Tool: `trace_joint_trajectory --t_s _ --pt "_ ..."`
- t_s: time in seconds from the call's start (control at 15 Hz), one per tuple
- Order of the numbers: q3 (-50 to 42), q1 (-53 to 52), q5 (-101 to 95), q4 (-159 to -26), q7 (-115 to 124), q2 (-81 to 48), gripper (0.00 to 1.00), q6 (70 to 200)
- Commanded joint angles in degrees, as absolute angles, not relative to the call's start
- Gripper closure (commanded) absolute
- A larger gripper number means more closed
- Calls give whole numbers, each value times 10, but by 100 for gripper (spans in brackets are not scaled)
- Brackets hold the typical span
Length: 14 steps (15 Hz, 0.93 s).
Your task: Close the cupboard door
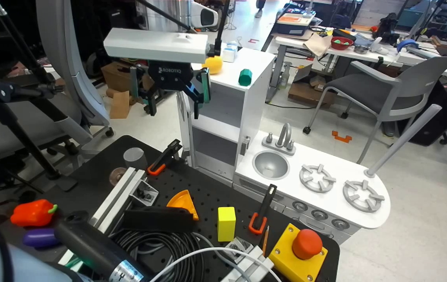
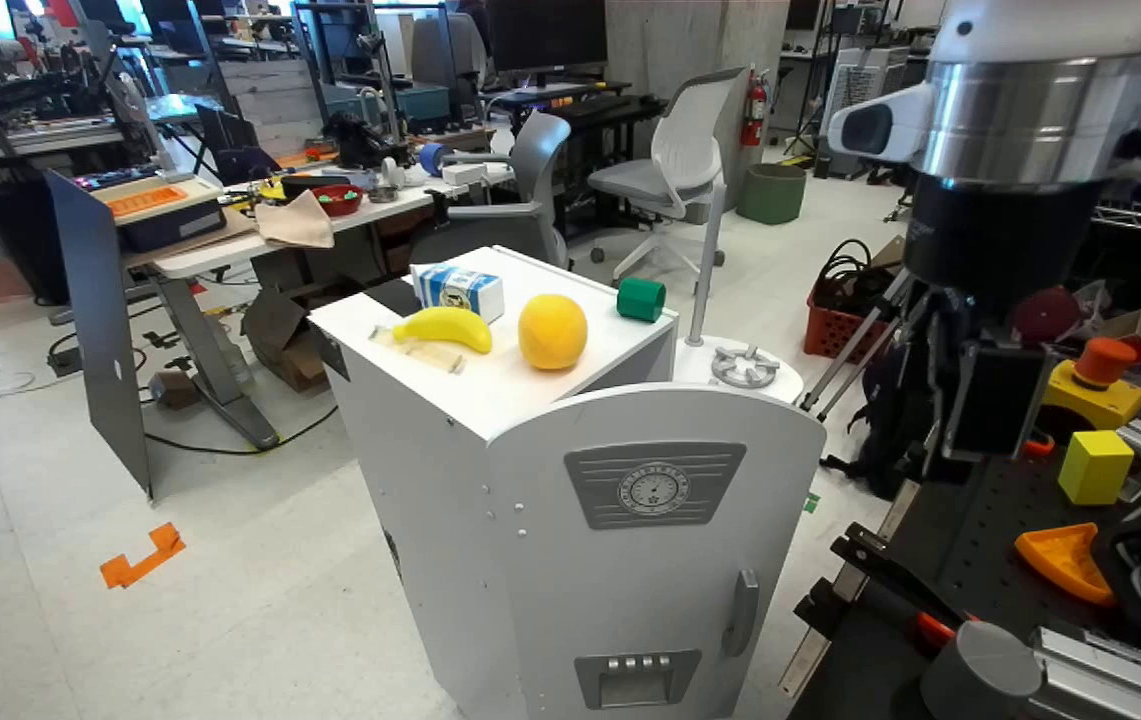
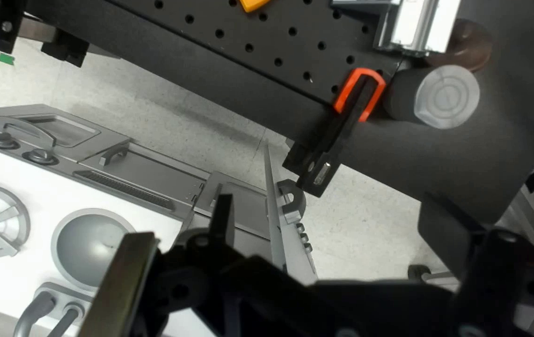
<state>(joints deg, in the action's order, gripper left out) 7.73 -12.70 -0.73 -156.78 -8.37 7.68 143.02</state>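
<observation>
Tool (image 1: pixel 174 107) is seen near ten o'clock in an exterior view, spread wide, nothing gripped; the door (image 1: pixel 185 131) is seen wide open at the nine o'clock side of the cupboard (image 1: pixel 252 102). In an exterior view the handle (image 2: pixel 743 612) is seen at the door's four o'clock, the tool apart at two. In the wrist view the door is shown edge-on; its handle face is best pressed near the free edge, steadily toward nine o'clock, with the clamp (image 3: pixel 341 131) cleared.

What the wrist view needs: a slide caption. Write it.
Open black two-fingered gripper, with a flat pale-grey cupboard door standing open beyond.
</observation>
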Motion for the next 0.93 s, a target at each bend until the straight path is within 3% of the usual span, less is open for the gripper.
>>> trace_joint_trajectory --t_s 0.0,0.47,0.87 --pt "104 -119 -58 -1518 -15 0 0 1472" --pt "77 -138 -272 -1402 187 -117 0 1501" --pt "16 -157 -470 -1360 361 -127 0 1536"
